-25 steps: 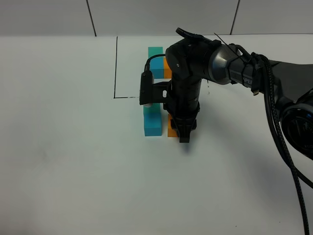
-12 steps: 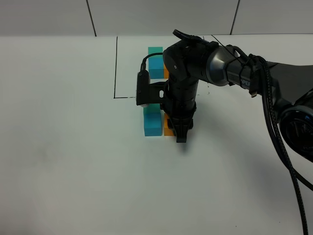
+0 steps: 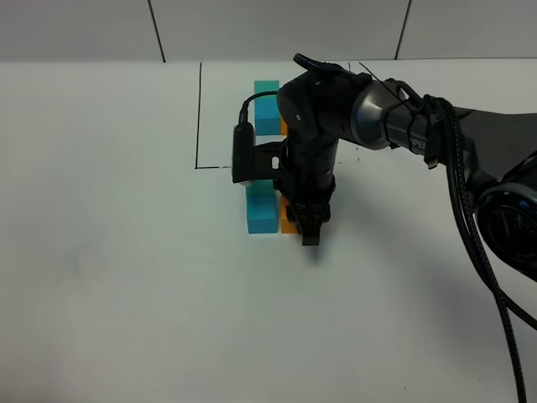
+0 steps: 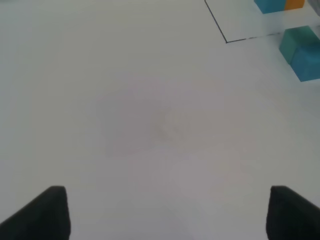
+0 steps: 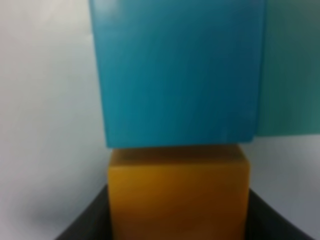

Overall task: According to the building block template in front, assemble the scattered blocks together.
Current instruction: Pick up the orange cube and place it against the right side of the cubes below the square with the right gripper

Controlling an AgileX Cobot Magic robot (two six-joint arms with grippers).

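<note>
Right gripper (image 3: pixel 310 232) points down at the white desk (image 3: pixel 126 277), just in front of the black drawn rectangle (image 3: pixel 200 117). Its jaws are pinched on the orange cube (image 5: pixel 178 192); the right wrist view shows a dark jaw against each side of that cube. The orange cube stands beside the sky-blue cube (image 5: pixel 177 75), with a narrow gap between them. The teal-green cube (image 5: pixel 290 65) sits flush against the blue one on its other side. In the high view the blue cube (image 3: pixel 262 217) stands just outside the rectangle's near edge, with a sliver of orange (image 3: pixel 289 223) showing beside it under the arm.

The building block template (image 3: pixel 267 105) lies inside the rectangle, partly hidden behind the arm.

Left gripper (image 4: pixel 165 215): jaws spread wide over bare desk, holding nothing, well apart from the blocks.
</note>
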